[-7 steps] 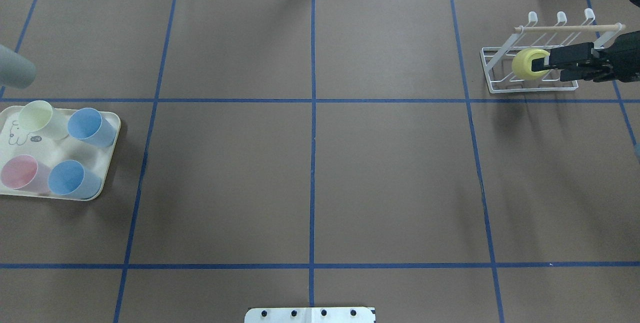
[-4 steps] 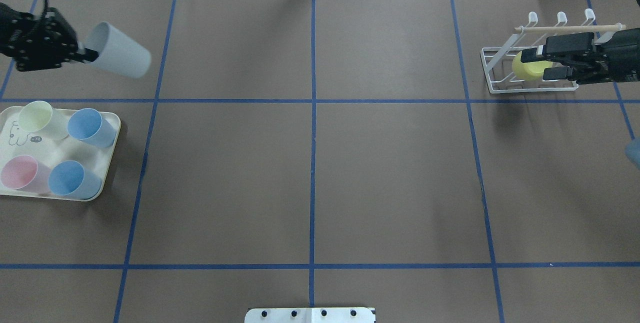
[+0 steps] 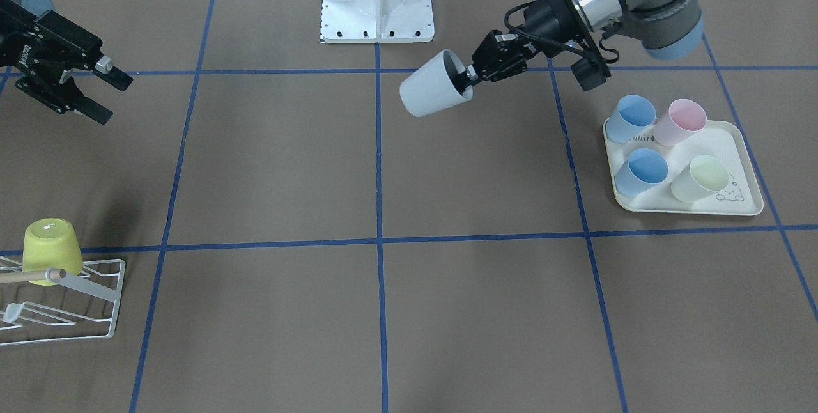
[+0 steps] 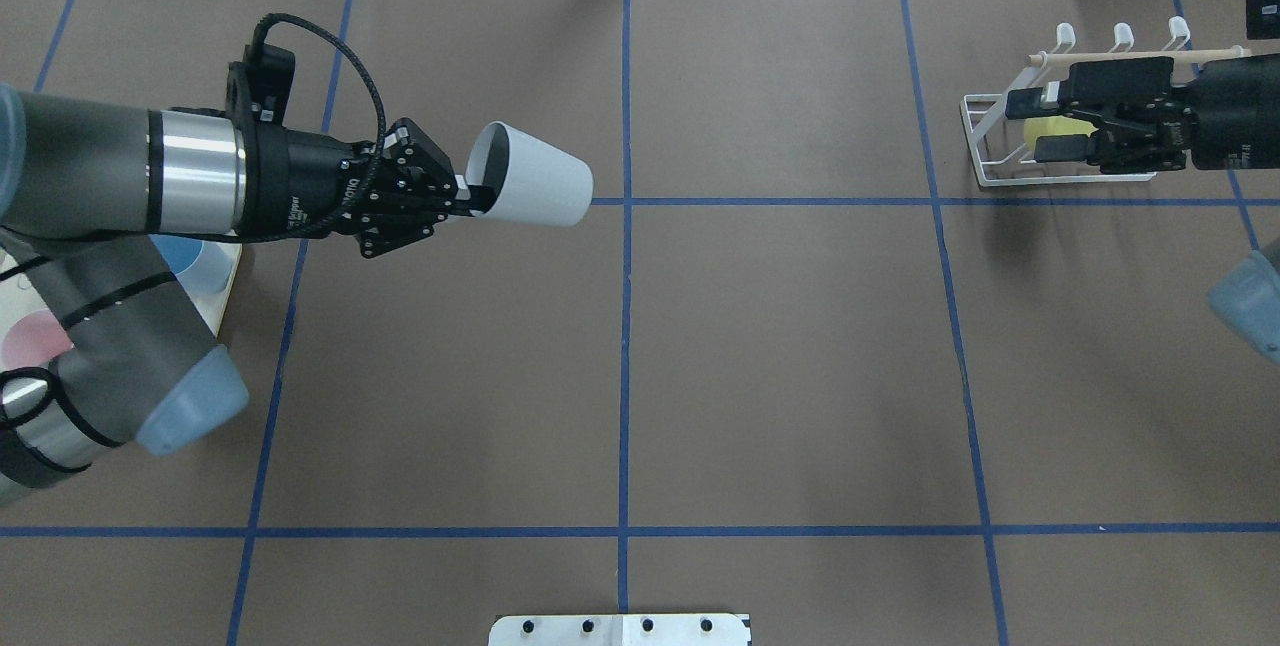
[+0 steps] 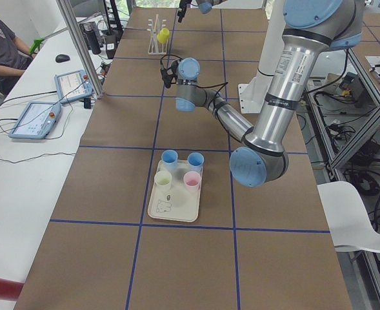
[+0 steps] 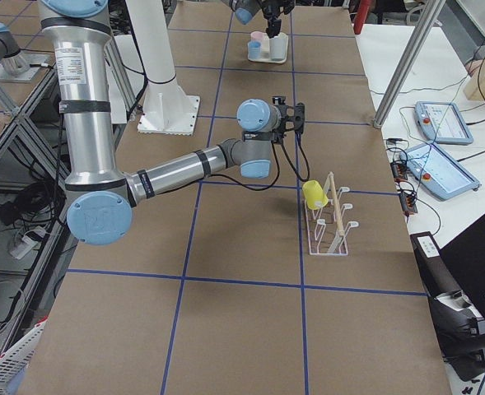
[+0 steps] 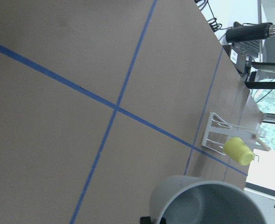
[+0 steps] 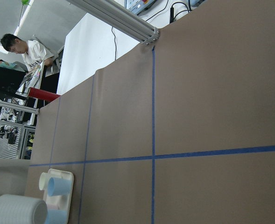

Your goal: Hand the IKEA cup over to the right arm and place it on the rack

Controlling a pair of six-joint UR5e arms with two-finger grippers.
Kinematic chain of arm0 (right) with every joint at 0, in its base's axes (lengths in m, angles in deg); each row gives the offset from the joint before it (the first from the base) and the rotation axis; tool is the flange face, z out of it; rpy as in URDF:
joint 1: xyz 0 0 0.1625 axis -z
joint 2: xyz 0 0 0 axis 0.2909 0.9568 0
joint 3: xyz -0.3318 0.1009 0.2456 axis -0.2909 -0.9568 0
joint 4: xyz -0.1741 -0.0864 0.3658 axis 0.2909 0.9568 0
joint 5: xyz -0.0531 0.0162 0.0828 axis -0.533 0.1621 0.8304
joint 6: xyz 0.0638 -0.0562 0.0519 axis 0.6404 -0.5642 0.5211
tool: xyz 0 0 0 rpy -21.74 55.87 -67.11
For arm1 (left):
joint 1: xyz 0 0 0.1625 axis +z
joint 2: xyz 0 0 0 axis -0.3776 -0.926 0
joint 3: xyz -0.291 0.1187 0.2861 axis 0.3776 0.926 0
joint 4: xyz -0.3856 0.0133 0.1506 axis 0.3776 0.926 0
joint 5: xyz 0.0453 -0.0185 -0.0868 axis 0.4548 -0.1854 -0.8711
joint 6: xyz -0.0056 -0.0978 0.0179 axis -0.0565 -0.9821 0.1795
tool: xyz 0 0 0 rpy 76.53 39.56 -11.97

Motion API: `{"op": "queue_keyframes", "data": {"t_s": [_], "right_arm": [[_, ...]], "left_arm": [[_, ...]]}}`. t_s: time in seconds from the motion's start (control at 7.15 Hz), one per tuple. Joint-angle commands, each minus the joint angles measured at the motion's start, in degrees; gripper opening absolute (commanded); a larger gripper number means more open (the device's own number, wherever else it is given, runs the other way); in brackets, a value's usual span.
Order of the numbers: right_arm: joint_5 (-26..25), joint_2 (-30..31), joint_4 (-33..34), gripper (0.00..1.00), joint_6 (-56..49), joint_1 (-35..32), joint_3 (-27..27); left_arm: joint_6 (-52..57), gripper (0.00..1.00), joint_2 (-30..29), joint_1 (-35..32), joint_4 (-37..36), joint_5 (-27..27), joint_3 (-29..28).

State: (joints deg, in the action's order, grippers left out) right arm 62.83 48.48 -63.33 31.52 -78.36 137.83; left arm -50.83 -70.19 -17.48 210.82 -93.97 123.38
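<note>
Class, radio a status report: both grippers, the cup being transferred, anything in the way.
Left gripper shut on white cup, by rim, mid-air. Right gripper open, empty. Yellow cup upturned on rack. No obstacle seen between arms.

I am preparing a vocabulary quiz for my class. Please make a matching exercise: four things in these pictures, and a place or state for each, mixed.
1 pale grey plastic cup
2 yellow plastic cup
3 pink plastic cup
4 right gripper

A upside down on the white wire rack
B open, empty
C upright on the cream tray
D held by the left gripper

Pairs: 1-D, 2-A, 3-C, 4-B
</note>
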Motion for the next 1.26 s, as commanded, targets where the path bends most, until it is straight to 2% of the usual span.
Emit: {"op": "queue_keyframes", "data": {"t_s": [0.0, 0.14, 0.28, 0.42, 0.7, 0.84, 1.12], "right_arm": [[-1.4, -2.4, -5.7, 0.98, 7.6, 1.5, -0.3], [-4.5, -2.4, -9.4, 0.98, 12.4, 3.5, -0.5], [-10.2, -2.4, -14.6, 0.98, 16.5, 7.5, -0.5], [-12.2, -2.4, -17.7, 0.98, 18.1, 10.1, -0.5], [-13.0, -4.6, -20.4, 0.98, 20.2, 12.3, -0.3], [-13.6, -6.3, -20.5, 0.98, 24.0, 12.8, -0.4], [-15.9, -6.6, -22.9, 0.98, 24.1, 15.2, -0.4]], "left_arm": [[-7.6, 0.0, -3.9, 7.8, 7.9, 11.1, -1.0], [-10.7, 0.0, -4.5, 9.8, 12.7, 15.1, -2.2], [-13.0, 0.0, -5.4, 11.8, 18.9, 17.0, -4.8], [-13.8, 0.0, -6.2, 12.9, 21.3, 18.4, -6.1], [-15.5, 0.0, -8.7, 16.4, 21.6, 21.8, -6.1], [-15.6, 0.0, -8.8, 16.7, 21.6, 21.8, -6.1], [-15.6, 0.0, -8.8, 16.7, 21.6, 21.8, -6.1]]}}
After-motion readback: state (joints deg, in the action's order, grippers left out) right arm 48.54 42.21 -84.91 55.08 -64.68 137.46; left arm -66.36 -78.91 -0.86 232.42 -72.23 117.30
